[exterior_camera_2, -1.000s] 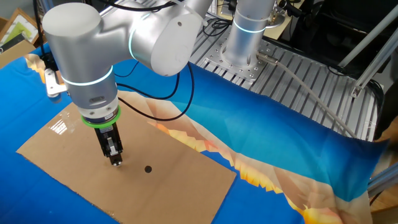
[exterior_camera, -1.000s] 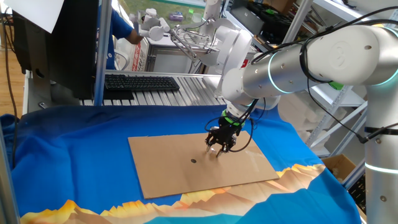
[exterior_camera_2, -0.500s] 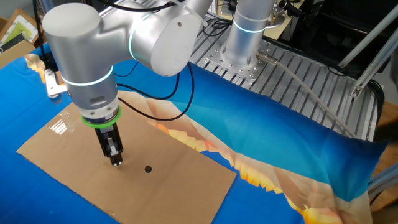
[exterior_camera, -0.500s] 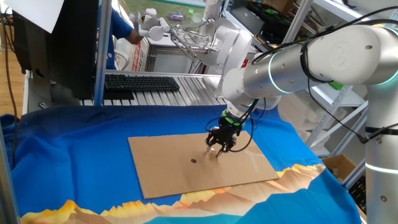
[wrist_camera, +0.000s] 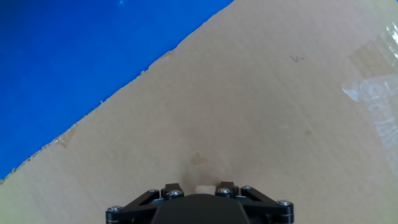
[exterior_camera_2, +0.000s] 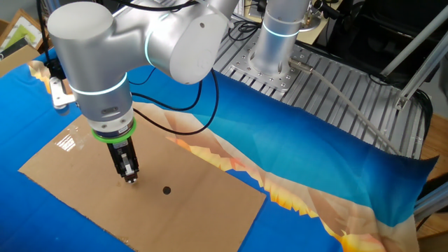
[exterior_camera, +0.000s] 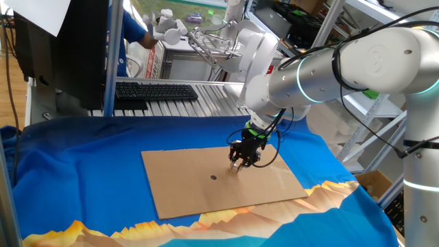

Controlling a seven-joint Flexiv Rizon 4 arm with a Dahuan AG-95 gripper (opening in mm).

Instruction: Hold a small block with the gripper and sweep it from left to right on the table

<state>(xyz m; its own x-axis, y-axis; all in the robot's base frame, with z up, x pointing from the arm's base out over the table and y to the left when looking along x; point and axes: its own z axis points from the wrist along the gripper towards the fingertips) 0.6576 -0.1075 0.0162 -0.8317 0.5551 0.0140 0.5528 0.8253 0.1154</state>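
Note:
My gripper (exterior_camera: 237, 165), a black claw under a green ring, stands upright on the brown cardboard sheet (exterior_camera: 192, 189) on the blue-clothed table (exterior_camera: 82, 151). In the hand view it (wrist_camera: 202, 186) is shut on the small block (wrist_camera: 202, 189), a pale tan piece between the fingertips, right at the cardboard (wrist_camera: 280, 124). In the other fixed view the gripper (exterior_camera_2: 131, 179) touches or hovers just over the cardboard (exterior_camera_2: 70, 189), left of a small dark dot (exterior_camera_2: 166, 190). The block is too small to make out in both fixed views.
The dark dot (exterior_camera: 213, 177) lies on the cardboard, left of the gripper. A black keyboard (exterior_camera: 156, 90) sits on the slatted metal bench (exterior_camera_2: 336, 77) behind the table. A white robot hand (exterior_camera: 168, 27) is further back. Blue cloth (wrist_camera: 62, 62) borders the cardboard's edge.
The gripper has shifted only very slightly over the cardboard, and has now closed on the block. The dark dot has not moved.

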